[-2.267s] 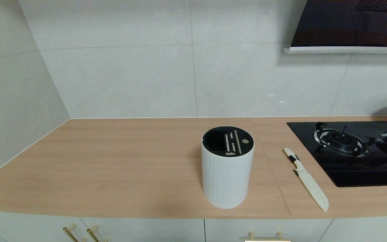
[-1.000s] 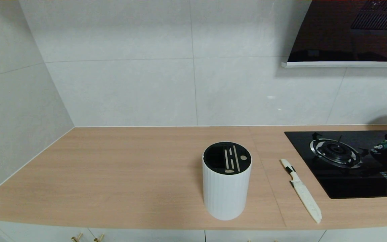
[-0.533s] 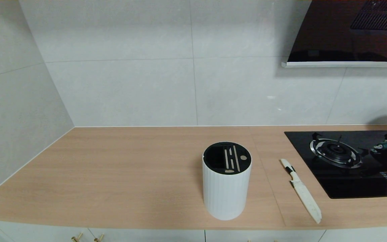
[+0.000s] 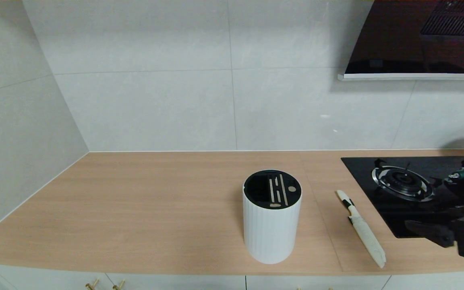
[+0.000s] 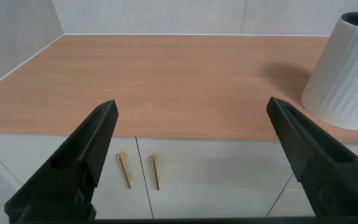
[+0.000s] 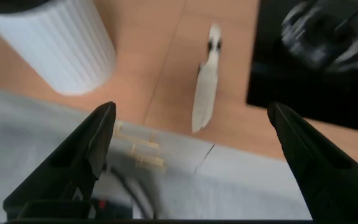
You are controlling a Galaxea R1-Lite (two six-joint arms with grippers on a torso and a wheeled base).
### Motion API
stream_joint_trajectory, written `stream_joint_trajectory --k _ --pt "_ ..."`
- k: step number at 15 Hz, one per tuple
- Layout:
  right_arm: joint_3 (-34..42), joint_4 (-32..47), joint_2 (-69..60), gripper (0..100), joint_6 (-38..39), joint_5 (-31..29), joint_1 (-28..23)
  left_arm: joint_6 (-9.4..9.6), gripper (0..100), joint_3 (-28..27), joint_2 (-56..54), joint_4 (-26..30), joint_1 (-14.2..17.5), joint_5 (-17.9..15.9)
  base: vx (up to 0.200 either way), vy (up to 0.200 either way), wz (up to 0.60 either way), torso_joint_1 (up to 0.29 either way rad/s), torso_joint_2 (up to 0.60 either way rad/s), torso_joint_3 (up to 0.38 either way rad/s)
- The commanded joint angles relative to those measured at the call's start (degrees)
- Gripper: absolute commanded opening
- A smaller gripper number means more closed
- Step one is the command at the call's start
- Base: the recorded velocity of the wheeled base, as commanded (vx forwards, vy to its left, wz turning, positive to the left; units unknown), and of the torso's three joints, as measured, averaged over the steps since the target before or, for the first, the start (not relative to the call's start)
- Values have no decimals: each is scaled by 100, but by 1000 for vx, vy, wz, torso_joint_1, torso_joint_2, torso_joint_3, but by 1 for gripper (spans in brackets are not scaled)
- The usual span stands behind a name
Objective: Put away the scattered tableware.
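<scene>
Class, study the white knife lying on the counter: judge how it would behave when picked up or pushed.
The knife looks thin and rigid, probably stiff and light. Lying flat on the counter, it likely slides rather than rolls, and offers little height to grip.

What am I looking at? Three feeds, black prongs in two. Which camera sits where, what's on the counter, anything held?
It is a two-armed robot on wheels at a kitchen counter. The wide picture comes from a camera on its head, looking forward and down. The other two come from cameras on its wrists. The black prongs there are the left gripper and the right gripper, both open and holding nothing. On the counter a white ribbed knife holder stands upright. To its right a pale knife lies flat, beside the stove.
</scene>
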State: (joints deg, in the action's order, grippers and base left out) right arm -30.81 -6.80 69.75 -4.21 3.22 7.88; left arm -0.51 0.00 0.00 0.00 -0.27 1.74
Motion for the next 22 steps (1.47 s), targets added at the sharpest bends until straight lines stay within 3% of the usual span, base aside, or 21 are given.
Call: stream_joint_trajectory --k 1,11,22 --pt "-479 -1201 2719 100 -1 -23 -40 -2 100 0 0 0 0 1 0 0 0 0 0 0" --pt "-523 -3714 5145 100 341 -348 -243 -2 100 0 0 0 0 1 0 0 0 0 0 0" --pt "-1270 -3855 6296 100 465 -621 -330 -2 100 0 0 0 0 1 0 0 0 0 0 0"
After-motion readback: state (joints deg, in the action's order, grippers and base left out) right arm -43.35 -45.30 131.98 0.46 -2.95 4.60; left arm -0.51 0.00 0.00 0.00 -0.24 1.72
